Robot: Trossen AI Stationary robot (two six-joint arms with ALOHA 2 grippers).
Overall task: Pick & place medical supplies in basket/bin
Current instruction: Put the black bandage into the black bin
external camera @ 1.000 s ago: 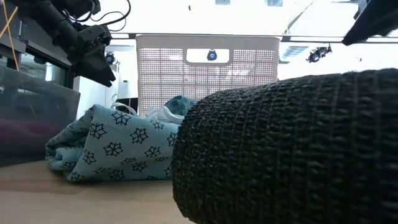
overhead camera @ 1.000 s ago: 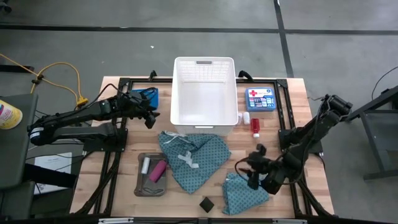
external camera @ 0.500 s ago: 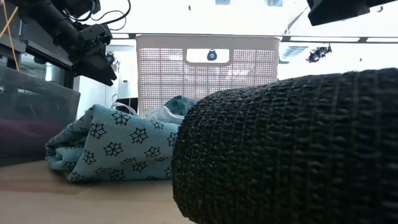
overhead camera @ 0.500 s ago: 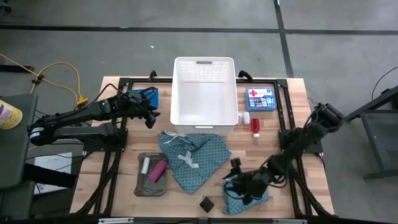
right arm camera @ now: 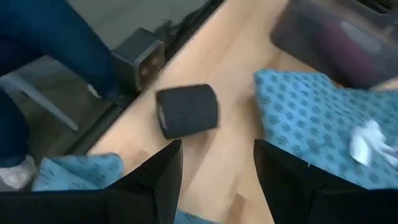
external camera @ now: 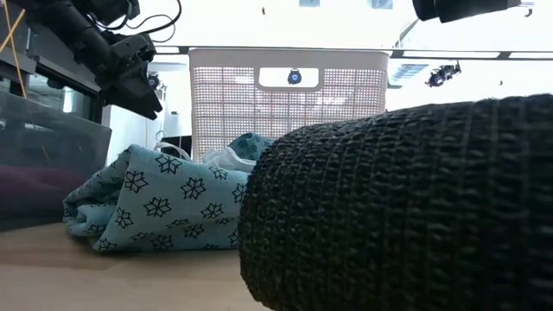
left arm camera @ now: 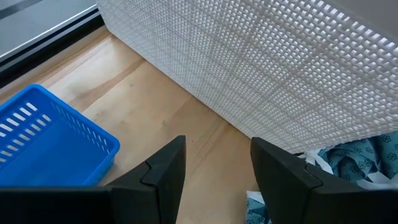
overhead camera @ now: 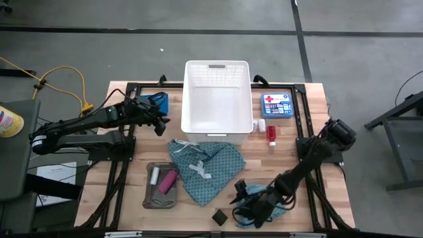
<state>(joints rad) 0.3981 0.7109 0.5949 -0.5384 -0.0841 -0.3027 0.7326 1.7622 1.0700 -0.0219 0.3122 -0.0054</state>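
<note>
- R tool low over near edge of desk, above smaller teal cloth, just beside black block; fingers apart w/ bare wood in the gap, nothing held
- R wrist view: black block lies on its side ahead of the fingers, not touching them
- L tool up off desk between small blue basket & white basket; fingers part-open, empty
- Larger teal cloth w/ white ties crumpled mid-desk, its far edge touching white basket's near wall
- Grey tray left of that cloth, holds pink cylinder & small white tube side by side
- Red-and-white pieces on desk just right of white basket, near flat blue box w/ red cross
- White basket shows nothing inside
- Low view: black block fills the foreground, teal cloth behind it, white basket at back
</note>
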